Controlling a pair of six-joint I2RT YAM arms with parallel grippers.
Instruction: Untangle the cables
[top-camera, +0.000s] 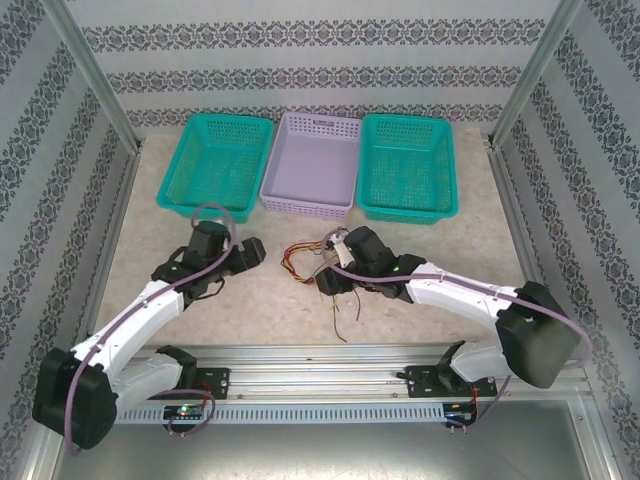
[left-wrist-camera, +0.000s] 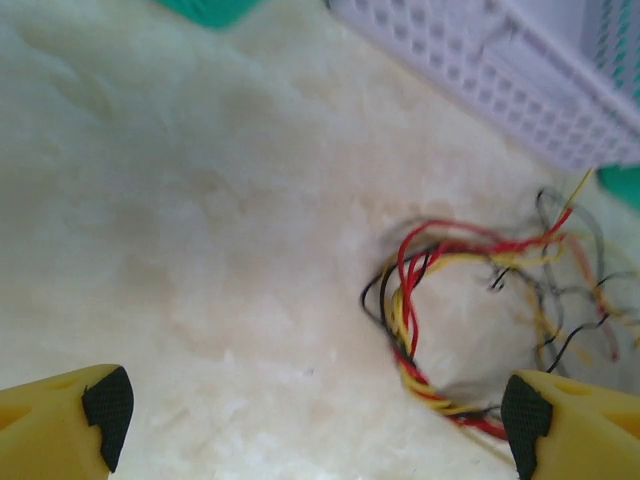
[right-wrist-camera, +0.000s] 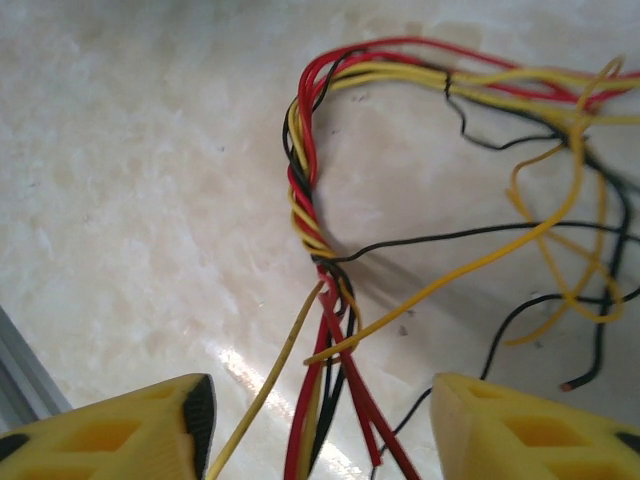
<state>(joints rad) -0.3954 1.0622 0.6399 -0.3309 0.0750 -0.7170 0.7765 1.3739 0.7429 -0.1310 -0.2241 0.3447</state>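
Just in front of the lilac plastic basket (top-camera: 306, 205), tangled thin red, yellow and black cables (top-camera: 297, 262) lay loose.
Right gripper (right-wrist-camera: 320, 420), jaws apart, straddled their twisted stem lengthwise and was nearer; left gripper (left-wrist-camera: 315, 415), likewise parted, held nothing.

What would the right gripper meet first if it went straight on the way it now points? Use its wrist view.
Most likely the cables: their twisted red, yellow and black stretch lies dead ahead of the open right gripper, strands passing between its fingers. Depth is hard to judge.
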